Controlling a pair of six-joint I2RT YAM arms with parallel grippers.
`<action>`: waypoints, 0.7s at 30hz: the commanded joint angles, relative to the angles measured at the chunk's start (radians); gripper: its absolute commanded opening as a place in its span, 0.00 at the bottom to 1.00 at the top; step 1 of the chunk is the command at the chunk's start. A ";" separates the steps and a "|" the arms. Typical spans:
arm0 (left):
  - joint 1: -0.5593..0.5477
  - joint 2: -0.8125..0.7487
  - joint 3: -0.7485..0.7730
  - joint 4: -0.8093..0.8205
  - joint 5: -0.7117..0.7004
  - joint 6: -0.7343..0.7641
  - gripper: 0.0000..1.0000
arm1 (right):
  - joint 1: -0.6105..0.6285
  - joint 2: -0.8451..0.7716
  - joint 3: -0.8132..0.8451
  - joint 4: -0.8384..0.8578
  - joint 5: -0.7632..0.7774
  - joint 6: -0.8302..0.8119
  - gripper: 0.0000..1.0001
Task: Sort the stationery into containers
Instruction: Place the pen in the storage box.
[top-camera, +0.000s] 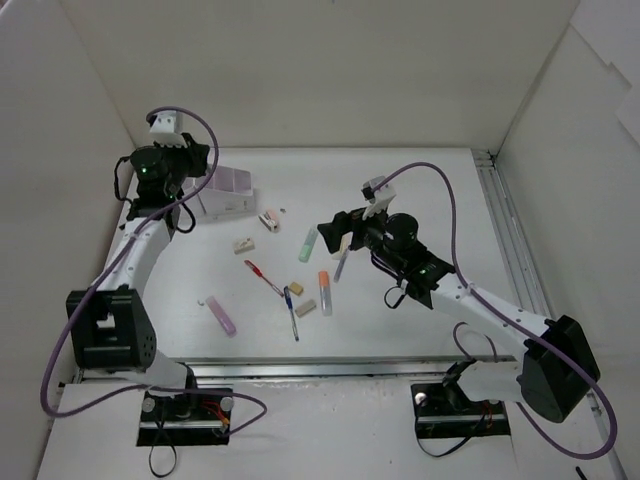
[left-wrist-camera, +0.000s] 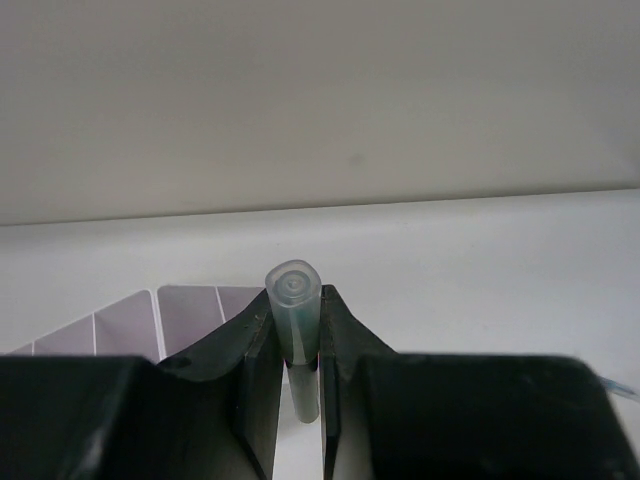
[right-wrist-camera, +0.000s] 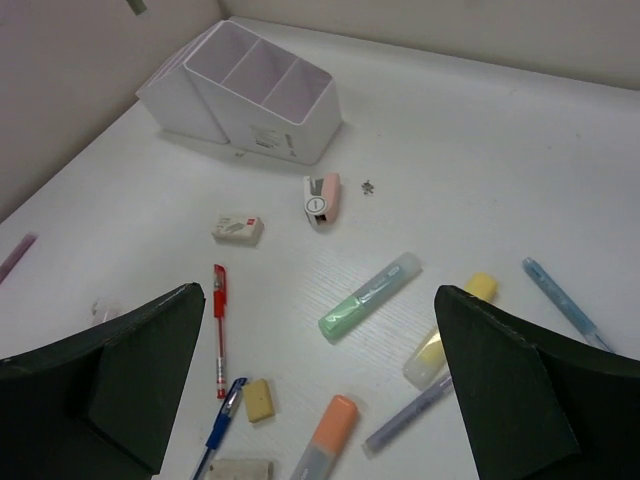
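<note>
My left gripper (top-camera: 192, 160) hangs at the back left by the white and lilac organizer box (top-camera: 228, 192). In the left wrist view it (left-wrist-camera: 295, 300) is shut on a grey translucent pen (left-wrist-camera: 293, 325), with the box's compartments (left-wrist-camera: 190, 315) just beyond. My right gripper (top-camera: 335, 232) is open and empty above the scattered stationery (right-wrist-camera: 318, 300). Below it lie a green marker (right-wrist-camera: 370, 296), a yellow marker (right-wrist-camera: 450, 330), an orange marker (right-wrist-camera: 325, 435), a lilac pen (right-wrist-camera: 410, 412), a red pen (right-wrist-camera: 219, 325), a blue pen (right-wrist-camera: 222, 420), a tan eraser (right-wrist-camera: 258, 398) and a pink-white stapler (right-wrist-camera: 322, 198).
A white boxed eraser (top-camera: 243, 245) lies left of centre and a pink marker (top-camera: 223, 316) near the front left. A pale blue pen (right-wrist-camera: 560, 300) lies to the right. White walls enclose the table (top-camera: 430, 200) on three sides, with a metal rail (top-camera: 510, 240) on the right.
</note>
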 joint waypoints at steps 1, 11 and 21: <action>0.032 0.115 0.106 0.125 0.011 0.048 0.00 | -0.013 -0.066 -0.028 0.065 0.131 0.024 0.98; 0.069 0.441 0.309 0.217 -0.033 0.045 0.00 | -0.057 -0.099 -0.057 -0.135 0.154 0.004 0.98; 0.059 0.426 0.237 0.236 -0.137 0.076 0.48 | -0.073 -0.063 -0.076 -0.165 0.257 0.007 0.98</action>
